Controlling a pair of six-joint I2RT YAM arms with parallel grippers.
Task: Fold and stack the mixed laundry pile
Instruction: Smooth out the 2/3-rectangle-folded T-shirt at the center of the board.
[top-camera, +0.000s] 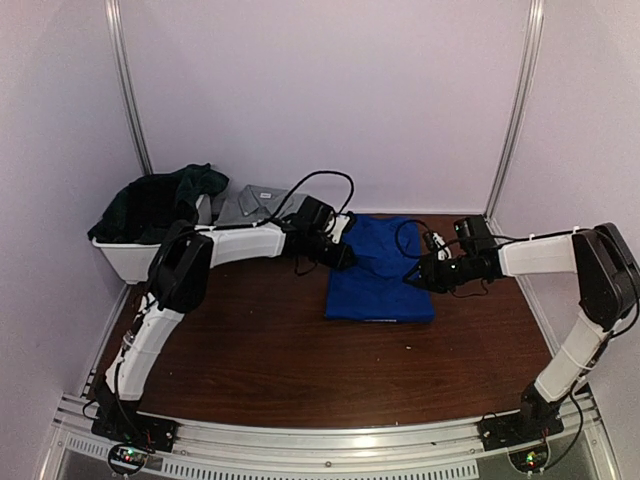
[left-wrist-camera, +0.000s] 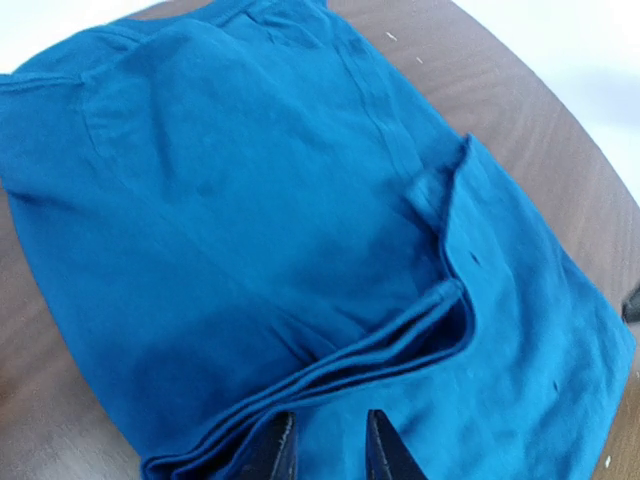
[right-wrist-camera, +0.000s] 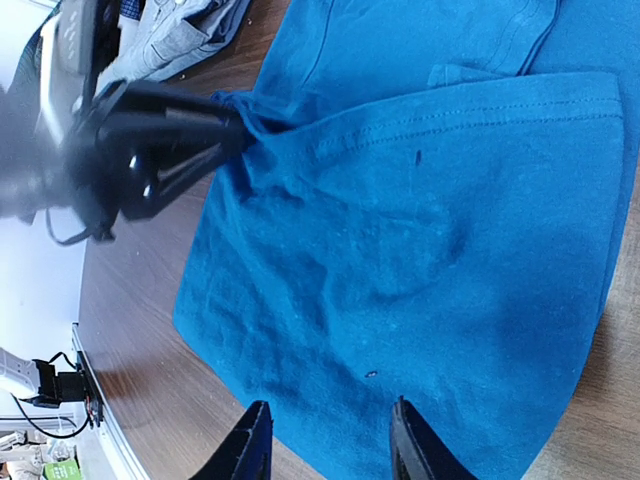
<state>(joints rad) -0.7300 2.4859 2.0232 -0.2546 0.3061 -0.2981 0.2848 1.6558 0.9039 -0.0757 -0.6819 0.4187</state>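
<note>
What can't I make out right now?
Contents of white plastic basket: top view, dark green garment covers them.
Inner layers of royal-blue folded T-shirt: all views, own folds.
Most of grey garment: right wrist view, top edge and blurred left tool hide it.

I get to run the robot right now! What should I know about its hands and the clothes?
Hands: the left gripper is partly open at an edge of the blue T-shirt. The right gripper is open over the shirt's opposite side, holding nothing.
Clothes: the shirt lies on the table. A dark green garment is heaped on the white basket, with a grey garment beside it.
Done: the shirt is folded over into a rectangle.
Left: finish that fold, then fold and stack the other clothes.
</note>
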